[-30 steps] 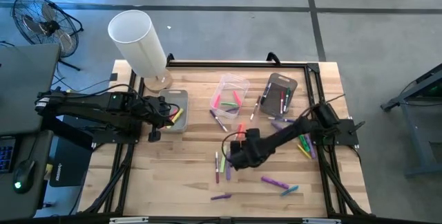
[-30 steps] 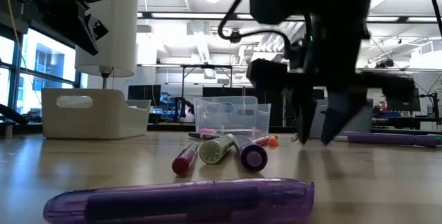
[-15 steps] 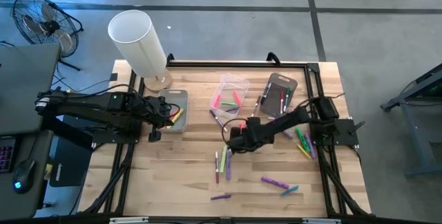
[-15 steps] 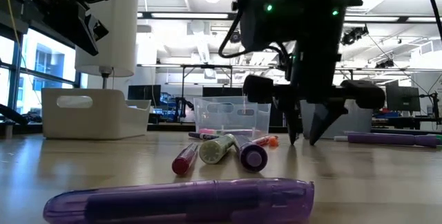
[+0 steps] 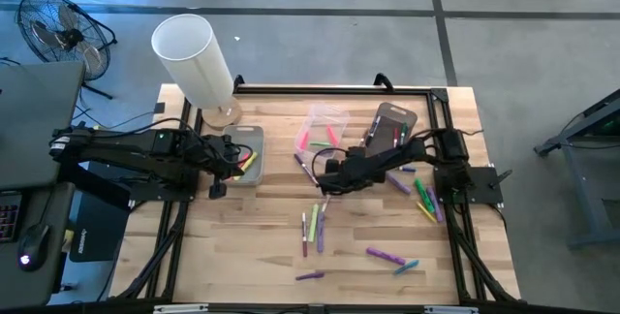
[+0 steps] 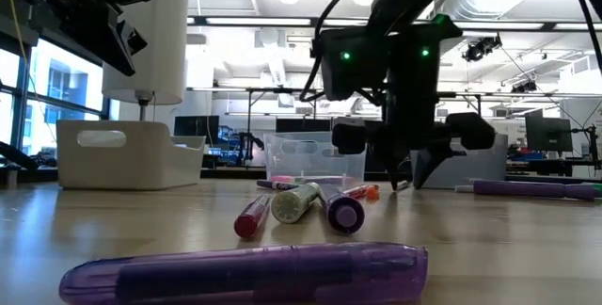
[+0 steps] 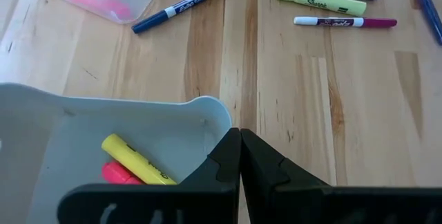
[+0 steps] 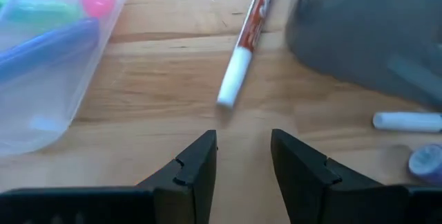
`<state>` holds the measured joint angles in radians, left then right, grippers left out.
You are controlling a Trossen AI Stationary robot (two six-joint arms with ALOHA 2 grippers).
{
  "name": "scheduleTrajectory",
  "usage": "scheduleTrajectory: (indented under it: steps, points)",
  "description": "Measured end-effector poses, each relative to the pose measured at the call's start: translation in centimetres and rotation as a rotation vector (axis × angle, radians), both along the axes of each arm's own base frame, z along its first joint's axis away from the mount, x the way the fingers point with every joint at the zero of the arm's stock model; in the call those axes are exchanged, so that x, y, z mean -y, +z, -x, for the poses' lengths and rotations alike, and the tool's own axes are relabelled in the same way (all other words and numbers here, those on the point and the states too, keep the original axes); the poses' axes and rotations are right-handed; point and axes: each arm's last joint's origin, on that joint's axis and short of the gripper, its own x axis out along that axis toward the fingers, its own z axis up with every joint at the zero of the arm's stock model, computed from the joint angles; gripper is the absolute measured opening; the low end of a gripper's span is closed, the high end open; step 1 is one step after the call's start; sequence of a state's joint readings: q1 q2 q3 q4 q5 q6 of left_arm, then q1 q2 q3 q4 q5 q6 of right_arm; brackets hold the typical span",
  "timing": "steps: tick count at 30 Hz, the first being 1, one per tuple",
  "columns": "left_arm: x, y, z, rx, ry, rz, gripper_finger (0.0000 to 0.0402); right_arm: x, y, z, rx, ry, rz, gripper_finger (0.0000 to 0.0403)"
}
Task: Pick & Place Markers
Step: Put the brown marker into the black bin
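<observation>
The right gripper hangs low over the middle of the table, just on the near side of the clear bin and to the left of the dark bin. Its two fingers stand apart with bare wood between them, and nothing is held. Just ahead of the fingertips a thin red and white marker lies loose on the wood, between the clear bin's wall and the dark bin. In the low view the gripper's tips sit close above the tabletop, to the right of the clear bin.

The left gripper waits at the left side of the table, over the white bin. Its fingers are pressed together and grip nothing. Below it, inside the white bin, lie a yellow marker and a pink one.

The other markers are scattered. Pink and green ones rest inside the clear bin. A small group of pink, green and purple pens lies nearer the front at table centre. A purple marker and a teal one lie further right, and a lone purple one lies close to the front edge. Several more, green, yellow and purple, cluster near the right arm's base.

A white lamp shade stands at the table's far left corner.
</observation>
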<state>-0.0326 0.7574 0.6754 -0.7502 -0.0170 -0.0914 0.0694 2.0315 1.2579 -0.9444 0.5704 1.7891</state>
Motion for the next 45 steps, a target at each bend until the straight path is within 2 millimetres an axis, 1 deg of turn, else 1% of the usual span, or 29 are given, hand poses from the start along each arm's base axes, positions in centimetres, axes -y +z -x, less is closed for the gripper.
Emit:
scheduleTrajectory:
  steps: [4,9,13,21,26,31,35,41,45]
  points:
    - [0.0,0.0,0.0,0.0,0.009,0.005,0.0,0.6,0.0,-0.3,0.025,-0.005,0.005,0.0128]
    - [-0.1,0.0,0.0,0.0,0.02,-0.006,0.0,0.7,0.0,-1.0,0.088,0.007,0.009,0.0128]
    - [-0.1,0.0,0.0,0.0,0.022,-0.008,0.0,0.9,0.0,-0.9,0.079,0.007,0.023,0.0128]
    - [-0.1,-0.1,0.1,-0.009,0.023,-0.007,0.0,2.5,0.1,-0.8,0.064,-0.018,0.045,0.0128]
    - [-0.1,-0.1,0.1,-0.008,0.024,-0.006,0.0,3.1,0.1,-0.7,0.044,-0.031,0.022,0.0128]
    - [-0.1,-0.1,0.1,-0.008,0.024,-0.007,0.0,3.2,0.2,-0.2,-0.002,-0.032,0.017,0.0128]
    - [-0.1,-0.1,0.1,-0.008,0.024,-0.007,0.0,3.2,0.2,-0.2,-0.003,-0.034,0.014,0.0128]
    - [-0.1,0.0,0.1,-0.007,0.026,-0.005,0.0,3.3,-0.3,-0.3,-0.01,-0.044,-0.001,0.0127]
    - [-0.1,0.0,0.1,-0.007,0.028,-0.004,0.0,3.3,-0.4,-0.3,-0.01,-0.044,-0.001,0.0107]
